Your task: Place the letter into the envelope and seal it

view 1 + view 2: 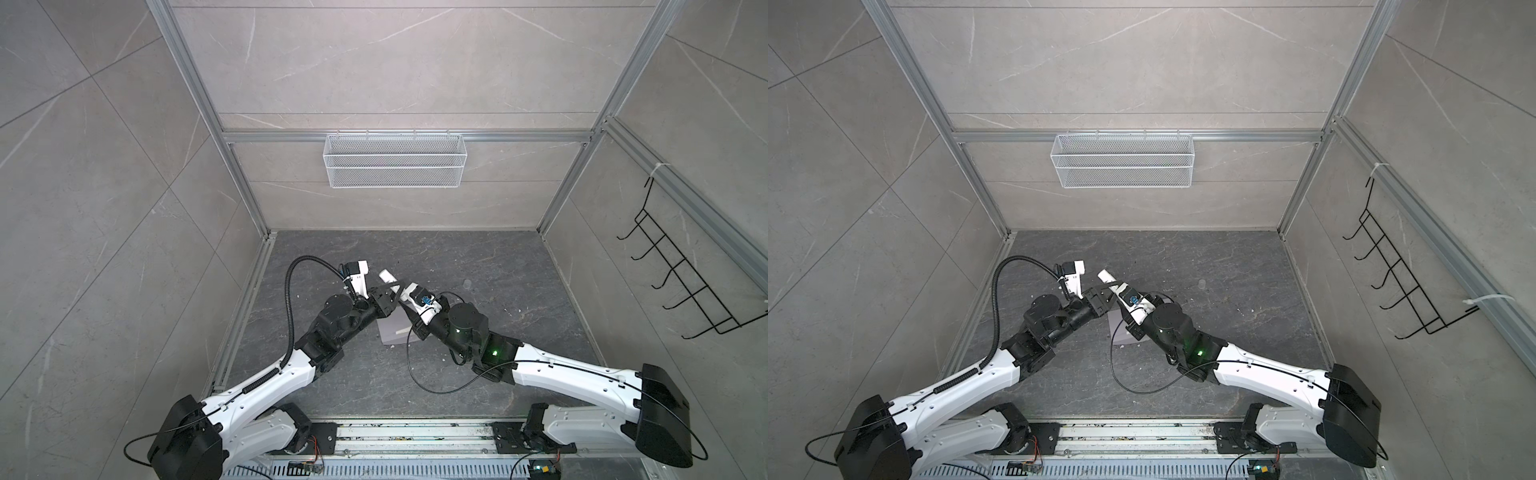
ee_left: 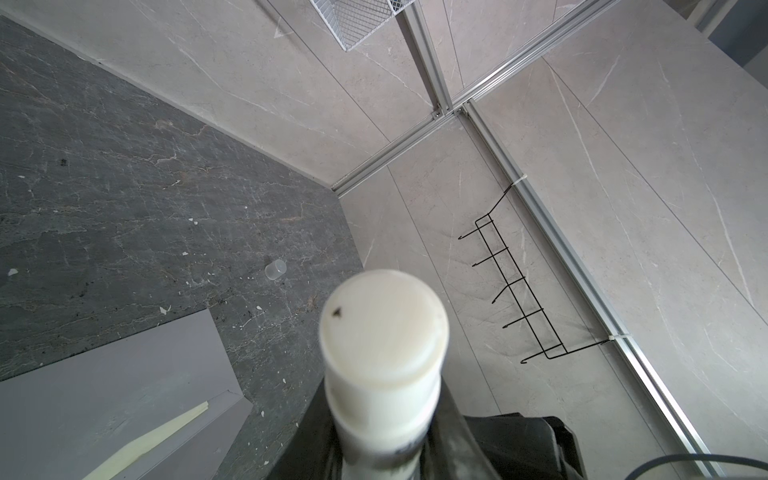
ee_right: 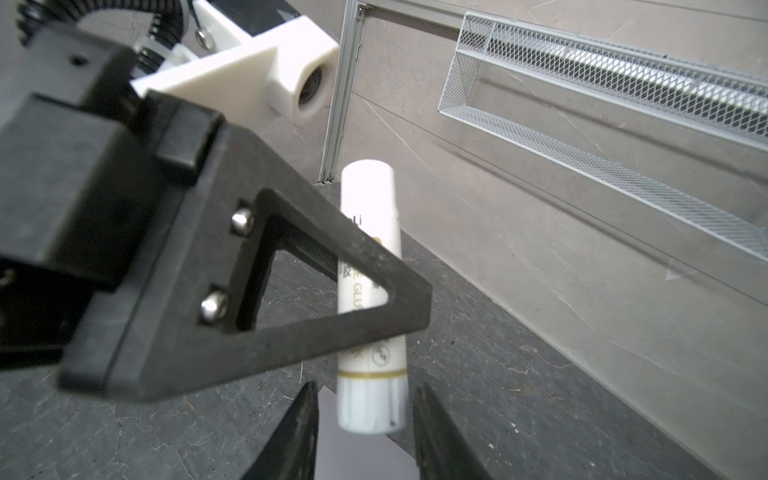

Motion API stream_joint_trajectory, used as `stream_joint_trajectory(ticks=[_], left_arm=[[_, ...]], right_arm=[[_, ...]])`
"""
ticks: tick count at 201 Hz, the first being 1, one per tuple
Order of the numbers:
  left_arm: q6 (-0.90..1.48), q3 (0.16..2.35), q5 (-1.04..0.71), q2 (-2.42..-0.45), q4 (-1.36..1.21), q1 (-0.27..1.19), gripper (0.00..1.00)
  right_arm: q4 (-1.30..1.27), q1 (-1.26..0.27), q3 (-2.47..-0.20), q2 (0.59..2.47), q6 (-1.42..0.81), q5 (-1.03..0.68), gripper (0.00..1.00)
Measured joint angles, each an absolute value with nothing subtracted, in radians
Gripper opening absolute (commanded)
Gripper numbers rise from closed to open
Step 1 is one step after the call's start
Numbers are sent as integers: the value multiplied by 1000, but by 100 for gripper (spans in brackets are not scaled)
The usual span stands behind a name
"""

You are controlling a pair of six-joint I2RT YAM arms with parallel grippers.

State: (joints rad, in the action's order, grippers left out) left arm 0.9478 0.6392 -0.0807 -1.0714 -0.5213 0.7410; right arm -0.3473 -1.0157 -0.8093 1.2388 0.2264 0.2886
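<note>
Left fingers [image 3: 291,345]: closed on a white glue stick [image 3: 368,195], gripped at mid-length and held clear of the counter [image 1: 478,266]. Right fingers [image 3: 297,436]: parted and set either side of the stick's lower end, with narrow gaps seen. Envelope [image 2: 104,395]: laid flat on the counter below both, with a pale yellow strip [image 2: 153,434] seen at its flap fold.

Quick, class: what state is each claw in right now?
Left claw: closed on the white cylindrical plastic glue stick.
Right claw: open, straddling its end.
</note>
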Motion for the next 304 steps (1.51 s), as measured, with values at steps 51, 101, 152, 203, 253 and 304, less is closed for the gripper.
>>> stream_joint_trajectory(ticks=[51,101,152,203,253,304], left_arm=[[950,639,-80,-1071,-519,741,0],[950,639,-79,-1071,-518,739,0],[925,639,-89,-1079,-549,735,0],[886,639,-139,-1093,-641,735,0],[878,635,-160,-1102,-698,727,0],[873,630,-165,-1102,-726,726,0]], right_arm=[[-349,-1015,-827,1257,233,300,19],[-348,-1015,-831,1263,225,300,8],[-333,-910,-831,1241,85,75,4],[-387,-690,-831,1243,-218,-439,3],[-602,-570,-830,1347,-516,-762,4],[-750,-535,-830,1409,-687,-887,6]])
